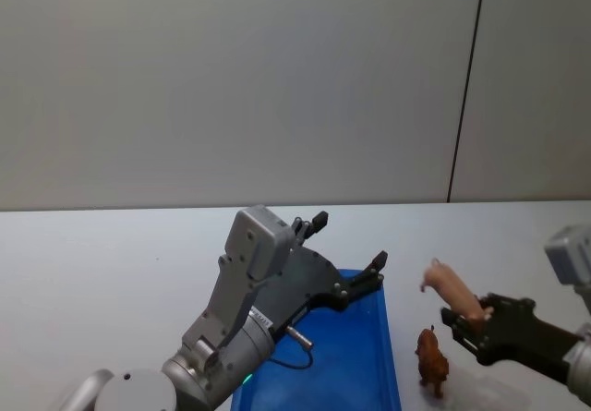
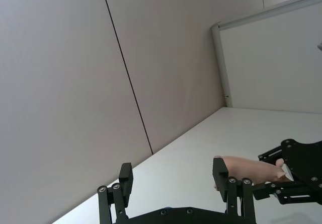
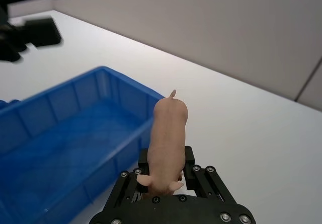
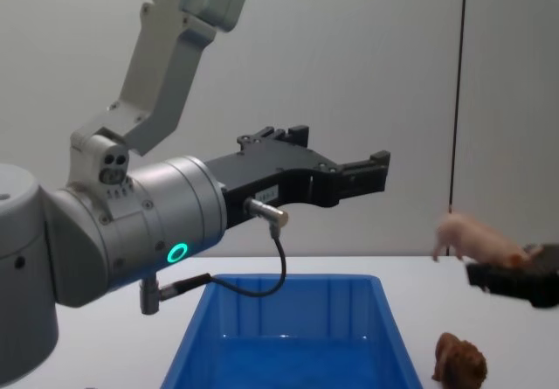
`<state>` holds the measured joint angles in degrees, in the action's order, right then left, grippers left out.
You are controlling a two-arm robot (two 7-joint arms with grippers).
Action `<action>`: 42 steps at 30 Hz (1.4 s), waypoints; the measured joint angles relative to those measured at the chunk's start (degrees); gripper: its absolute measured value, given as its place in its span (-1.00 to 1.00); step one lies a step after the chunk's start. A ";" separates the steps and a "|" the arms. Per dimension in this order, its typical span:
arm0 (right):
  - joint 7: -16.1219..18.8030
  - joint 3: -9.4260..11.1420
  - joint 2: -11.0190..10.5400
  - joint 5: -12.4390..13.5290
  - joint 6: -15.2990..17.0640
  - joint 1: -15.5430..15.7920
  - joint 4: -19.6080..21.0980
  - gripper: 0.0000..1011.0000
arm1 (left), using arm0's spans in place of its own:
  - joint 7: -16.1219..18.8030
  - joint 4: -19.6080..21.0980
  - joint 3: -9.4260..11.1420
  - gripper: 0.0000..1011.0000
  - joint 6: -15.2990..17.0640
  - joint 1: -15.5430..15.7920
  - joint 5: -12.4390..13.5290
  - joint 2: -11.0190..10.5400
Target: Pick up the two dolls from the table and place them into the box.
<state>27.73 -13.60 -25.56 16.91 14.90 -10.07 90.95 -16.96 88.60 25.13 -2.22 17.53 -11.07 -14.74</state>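
My right gripper (image 1: 466,321) is shut on the pale pink pig doll (image 1: 452,288), holding it in the air to the right of the blue box (image 1: 355,365). In the right wrist view the pig (image 3: 167,142) sticks up between the fingers, just outside the box's near corner (image 3: 75,148). The shaggy reddish-brown doll (image 1: 431,360) stands on the white table (image 1: 111,272) beside the box, below the pig (image 4: 476,239). High over the box hangs my left gripper (image 1: 351,249), open, with nothing in it.
A plain grey wall rises behind the table. The box (image 4: 297,345) holds nothing that I can see. Bare tabletop stretches left of and behind the box.
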 joint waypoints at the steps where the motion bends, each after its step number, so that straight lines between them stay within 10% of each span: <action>1: 0.48 -0.04 0.05 -0.18 0.15 -0.20 0.07 -0.29 | 0.00 0.00 0.00 0.98 0.00 0.00 0.00 0.00; 27: 15.75 -5.72 7.52 -4.13 8.85 -11.90 -9.92 -0.25 | 0.00 0.00 0.00 0.98 0.00 0.00 0.00 0.00; 42: 17.78 -7.50 8.85 -4.02 7.55 -13.28 -12.99 0.68 | 0.00 0.00 0.00 0.98 0.00 0.00 0.00 0.00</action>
<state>45.51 -21.10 -16.70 12.89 22.45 -23.35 77.97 -16.96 88.60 25.13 -2.22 17.53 -11.07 -14.74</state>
